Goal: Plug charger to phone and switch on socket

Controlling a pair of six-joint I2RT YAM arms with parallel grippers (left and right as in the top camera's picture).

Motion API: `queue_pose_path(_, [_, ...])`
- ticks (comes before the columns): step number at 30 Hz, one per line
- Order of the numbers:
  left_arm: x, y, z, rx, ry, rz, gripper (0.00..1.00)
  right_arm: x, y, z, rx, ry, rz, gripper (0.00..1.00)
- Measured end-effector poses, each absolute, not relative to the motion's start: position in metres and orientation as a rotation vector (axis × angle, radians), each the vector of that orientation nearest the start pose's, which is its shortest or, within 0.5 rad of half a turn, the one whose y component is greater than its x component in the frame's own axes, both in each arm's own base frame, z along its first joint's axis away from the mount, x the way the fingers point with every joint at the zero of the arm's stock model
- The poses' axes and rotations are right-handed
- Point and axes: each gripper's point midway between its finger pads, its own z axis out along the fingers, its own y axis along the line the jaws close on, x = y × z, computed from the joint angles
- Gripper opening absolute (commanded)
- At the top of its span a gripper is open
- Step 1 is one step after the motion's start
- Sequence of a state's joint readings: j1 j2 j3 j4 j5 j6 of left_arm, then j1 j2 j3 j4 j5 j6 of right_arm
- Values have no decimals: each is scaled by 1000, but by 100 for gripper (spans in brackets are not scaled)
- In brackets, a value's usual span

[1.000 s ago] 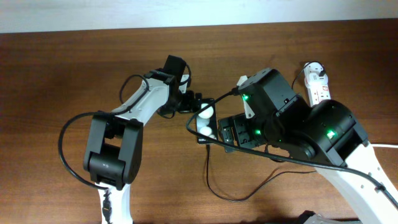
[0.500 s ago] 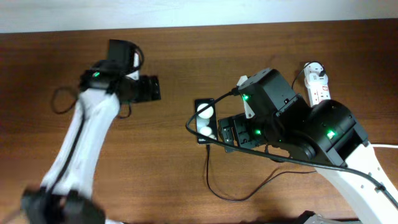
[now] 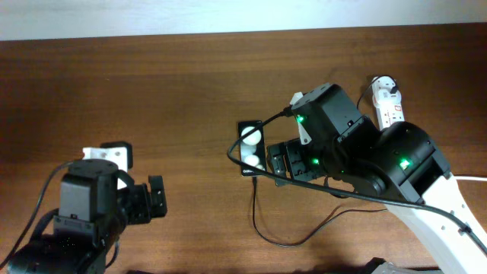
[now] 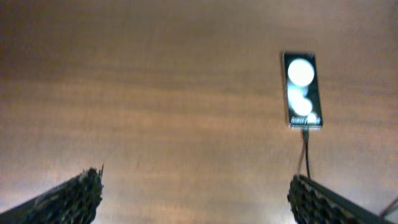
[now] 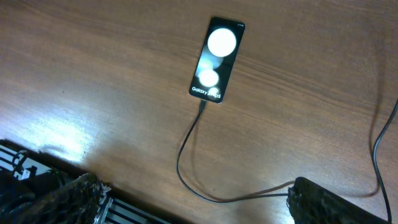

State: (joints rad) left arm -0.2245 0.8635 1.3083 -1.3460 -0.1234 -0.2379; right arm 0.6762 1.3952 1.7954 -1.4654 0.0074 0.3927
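Observation:
The black phone [image 3: 252,148] lies flat at the table's middle, its face showing two round white spots. It also shows in the left wrist view [image 4: 302,90] and the right wrist view [image 5: 216,59]. The thin black charger cable [image 5: 186,140] meets the phone's bottom edge and loops away over the table [image 3: 262,224]. The white socket [image 3: 391,113] with the round adapter [image 3: 385,89] lies at the back right, partly hidden by my right arm. My right gripper [image 3: 275,164] [image 5: 196,199] is open and empty just right of the phone. My left gripper [image 3: 157,199] [image 4: 199,202] is open and empty at the front left, far from the phone.
The brown wooden table [image 3: 152,91] runs to a pale wall at the back. A thick white cord [image 3: 470,179] leaves at the right edge. Thicker black robot cables [image 3: 358,196] hang along my right arm.
My left arm has drawn back from beside the phone to the front left of the table. The right arm, phone and cable have not moved.

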Motion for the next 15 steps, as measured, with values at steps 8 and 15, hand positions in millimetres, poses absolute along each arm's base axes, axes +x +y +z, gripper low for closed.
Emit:
queue_pose_path(8, [166, 5, 266, -228, 2566, 25, 99, 231, 184, 309, -377, 2656, 344, 99])
queue_pose_path(15, [157, 14, 274, -293, 2505, 33, 99, 231, 184, 309, -377, 2656, 344, 99])
